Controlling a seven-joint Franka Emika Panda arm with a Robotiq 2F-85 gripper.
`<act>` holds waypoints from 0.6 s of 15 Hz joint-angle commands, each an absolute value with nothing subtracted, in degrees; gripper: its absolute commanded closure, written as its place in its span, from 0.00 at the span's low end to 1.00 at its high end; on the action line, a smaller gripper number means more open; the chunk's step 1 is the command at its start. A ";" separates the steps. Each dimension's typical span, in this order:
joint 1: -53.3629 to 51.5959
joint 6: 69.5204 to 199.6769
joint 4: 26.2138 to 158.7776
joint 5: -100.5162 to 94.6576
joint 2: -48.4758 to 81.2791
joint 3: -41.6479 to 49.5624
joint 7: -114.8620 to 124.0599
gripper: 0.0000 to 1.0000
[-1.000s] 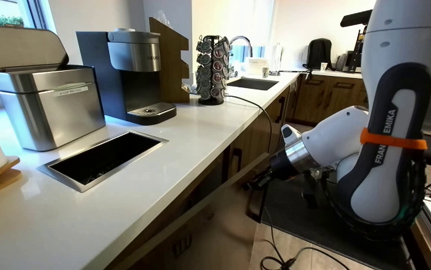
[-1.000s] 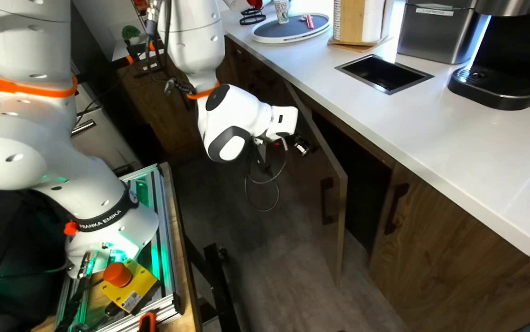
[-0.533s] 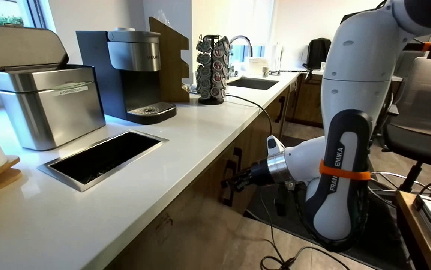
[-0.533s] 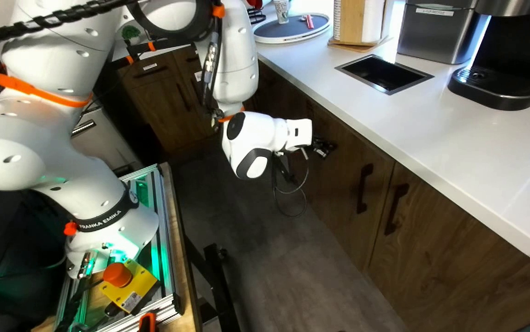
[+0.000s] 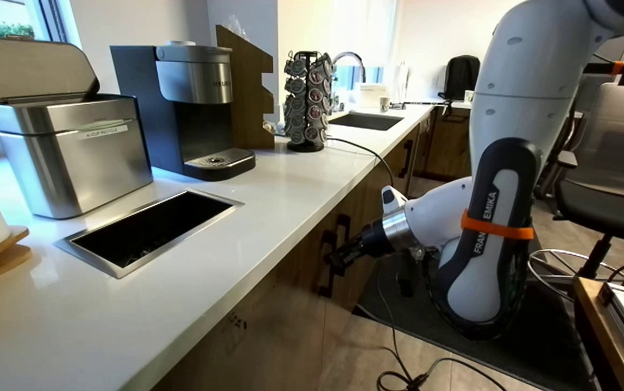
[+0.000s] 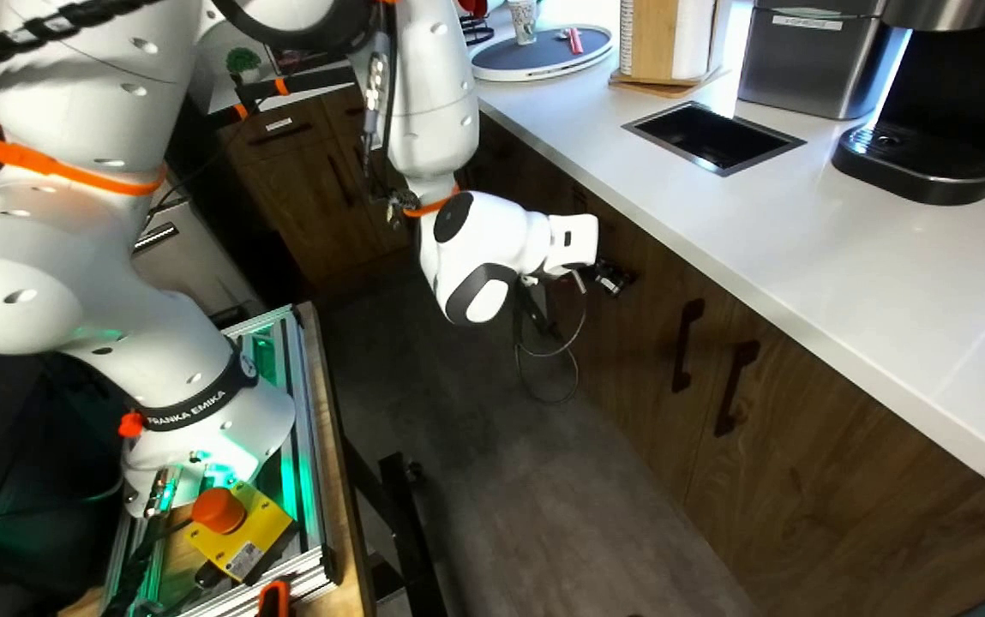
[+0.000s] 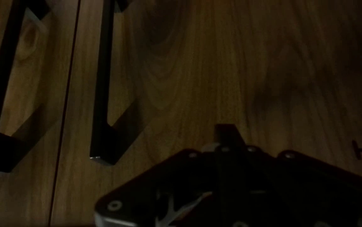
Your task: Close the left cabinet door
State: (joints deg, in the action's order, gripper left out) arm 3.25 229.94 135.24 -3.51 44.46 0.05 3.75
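The left cabinet door (image 6: pixel 642 360) is medium-brown wood with a slim dark bar handle (image 6: pixel 687 344). It stands shut, about flush with the neighbouring door (image 6: pixel 843 446). It also shows below the counter in an exterior view (image 5: pixel 284 331). In the wrist view the door (image 7: pixel 193 78) fills most of the picture, with its handle (image 7: pixel 102 94) beside a thin dark seam. My gripper (image 7: pixel 228 134) is shut and empty, its fingertips together in front of the door, beside the handle. In both exterior views the gripper (image 5: pixel 338 263) (image 6: pixel 616 278) is close to the door; contact cannot be told.
The white counter (image 5: pixel 268 228) overhangs the doors. It carries a coffee maker (image 5: pixel 197 108), a steel bin (image 5: pixel 73 157) and a pod rack (image 5: pixel 307 103). A black cable (image 5: pixel 393 326) hangs to the floor. A chair (image 5: pixel 610 217) stands behind the arm.
A second ago the door stood ajar with the dark cabinet inside showing. It has swung in to the cabinet front, the gripper moving with it. Over the last half second both moved only slightly.
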 commanded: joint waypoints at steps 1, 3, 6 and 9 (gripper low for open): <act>3.99 215.26 145.61 -4.18 30.23 0.09 3.51 1.00; 5.21 206.50 148.62 -5.34 23.47 -0.07 3.53 1.00; 7.08 194.97 150.09 -6.34 13.37 -0.36 2.35 0.66; 9.09 182.80 150.84 -7.78 3.31 -1.46 2.12 0.44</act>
State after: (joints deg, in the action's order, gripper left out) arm 6.79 193.06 147.42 -5.57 14.23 -0.28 2.60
